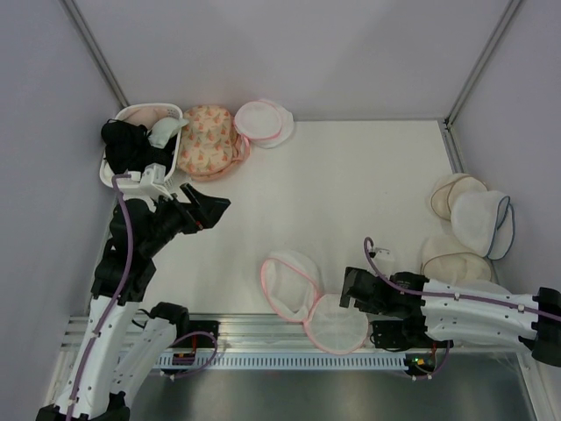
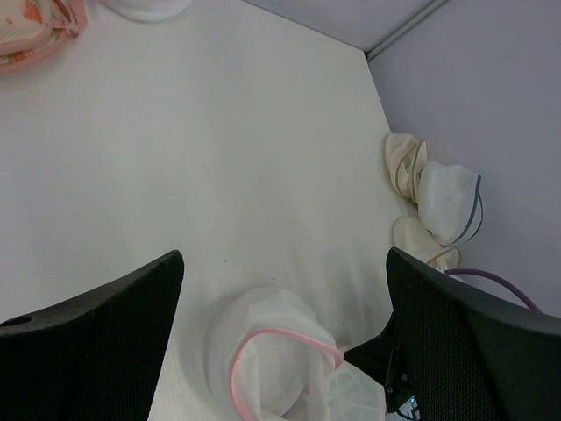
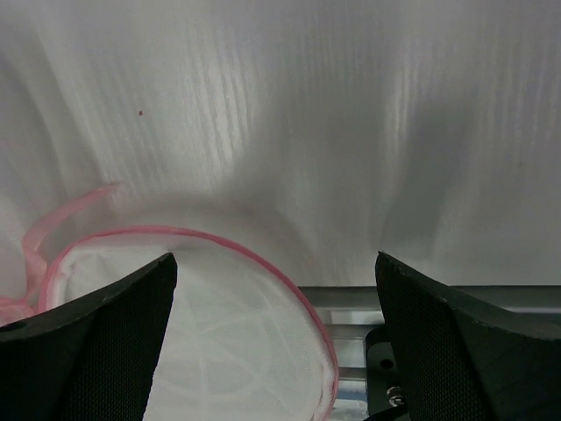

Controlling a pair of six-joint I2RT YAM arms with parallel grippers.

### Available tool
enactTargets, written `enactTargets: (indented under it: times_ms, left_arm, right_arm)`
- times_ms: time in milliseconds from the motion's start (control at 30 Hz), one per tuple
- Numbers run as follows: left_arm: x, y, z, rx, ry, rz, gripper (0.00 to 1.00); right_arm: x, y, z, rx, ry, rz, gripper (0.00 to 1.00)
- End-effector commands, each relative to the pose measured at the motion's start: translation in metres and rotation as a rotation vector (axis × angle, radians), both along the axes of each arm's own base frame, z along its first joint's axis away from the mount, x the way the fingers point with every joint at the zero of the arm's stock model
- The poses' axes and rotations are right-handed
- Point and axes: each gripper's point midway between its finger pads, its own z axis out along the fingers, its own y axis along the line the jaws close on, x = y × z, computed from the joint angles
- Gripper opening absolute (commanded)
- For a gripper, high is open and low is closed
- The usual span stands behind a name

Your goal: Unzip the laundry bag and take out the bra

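Top view, laundry bag: round white see-through mesh clamshell bag with pink zip edging (image 1: 291,285), spread open in two halves at 6 o'clock on the white table (image 1: 351,193); the nearer half overlaps the metal rail (image 1: 245,329).
Top view, bra: small soft black fabric garment (image 1: 124,145) in the white basket (image 1: 145,108) at 10 o'clock, beside a white garment (image 1: 164,132) and well apart from the laundry bag.
Top view, neighbours: peach floral dome bag (image 1: 206,140) at 11 o'clock; white domes with blue edging (image 1: 482,219) at 3 o'clock.
Top view, left gripper (image 1: 215,210): jaws spread, nothing between them, near the basket.
Top view, right gripper (image 1: 351,289): jaws wide, nothing held, just beside the bag's nearer half.
Left wrist view: black fingers (image 2: 96,329) parted wide and empty; laundry bag (image 2: 272,360) low between them at 6 o'clock.
Right wrist view: black fingers (image 3: 96,338) parted; one pink-edged half (image 3: 210,324) at 7 o'clock; whether they touch cannot be told.
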Motion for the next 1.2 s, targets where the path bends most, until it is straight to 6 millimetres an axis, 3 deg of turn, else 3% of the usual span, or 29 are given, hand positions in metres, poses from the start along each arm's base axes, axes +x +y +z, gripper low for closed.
enactTargets:
  times_ms: [0,100,200,467,533,600,767,1000,1167]
  left_arm:
    - [-0.016,-0.006,-0.011,-0.033,0.056,-0.039,1.0]
    - [-0.021,-0.007,-0.011,-0.037,0.057,-0.053,0.99]
    - [-0.022,-0.008,-0.015,-0.035,0.067,-0.059,1.0]
    - [-0.025,-0.008,-0.026,-0.039,0.093,-0.059,1.0]
    - [-0.026,-0.008,-0.028,-0.038,0.097,-0.059,1.0]
    - [-0.026,-0.008,-0.03,-0.037,0.102,-0.059,1.0]
    - [-0.028,-0.008,-0.029,-0.033,0.098,-0.068,1.0]
    - [-0.03,-0.011,-0.035,-0.033,0.112,-0.088,1.0]
    - [-0.032,-0.012,-0.035,-0.031,0.109,-0.098,1.0]
  right_arm:
    - [-0.011,0.01,0.004,0.076,0.021,-0.021,0.98]
    - [-0.018,0.017,0.009,0.121,0.027,-0.007,0.95]
    - [-0.028,0.027,0.01,0.17,0.053,0.041,0.86]
    - [-0.052,0.024,-0.013,0.109,0.152,0.121,0.78]
    - [-0.051,0.028,-0.013,0.115,0.147,0.14,0.45]
    - [-0.05,0.032,-0.01,0.128,0.137,0.15,0.0]
    - [-0.044,0.05,0.019,0.212,0.082,0.215,0.0]
    - [-0.075,0.108,0.077,0.522,0.122,0.498,0.0]
    - [-0.095,0.151,0.129,0.769,0.109,0.684,0.0]
